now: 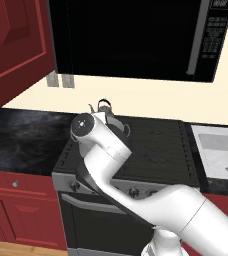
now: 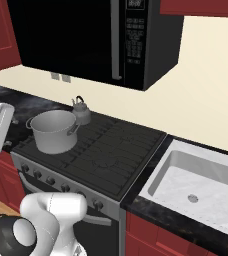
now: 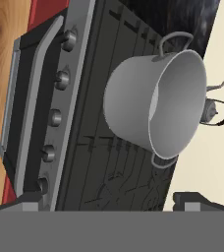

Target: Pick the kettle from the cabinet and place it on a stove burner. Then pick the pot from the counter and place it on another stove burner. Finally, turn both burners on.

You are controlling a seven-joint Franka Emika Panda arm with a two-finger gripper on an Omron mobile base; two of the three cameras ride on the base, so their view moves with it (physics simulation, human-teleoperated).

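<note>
Black cast-grate stove burners (image 2: 98,150) under wide cylindrical pot (image 2: 52,131), rounded kettle (image 2: 80,114).

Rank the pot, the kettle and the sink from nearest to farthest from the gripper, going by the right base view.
1. Pot: front left burner, just ahead of the open gripper.
2. Kettle: behind the pot, by the wall.
3. Sink: far right, beyond the stove.

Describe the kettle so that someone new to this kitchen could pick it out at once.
Find the black cooktop under the big black microwave. On its back left burner, close to the cream wall, stands the kettle, just behind the pot. It is the smaller of the two, rounded, with a curved spout and a black arched handle.
</note>
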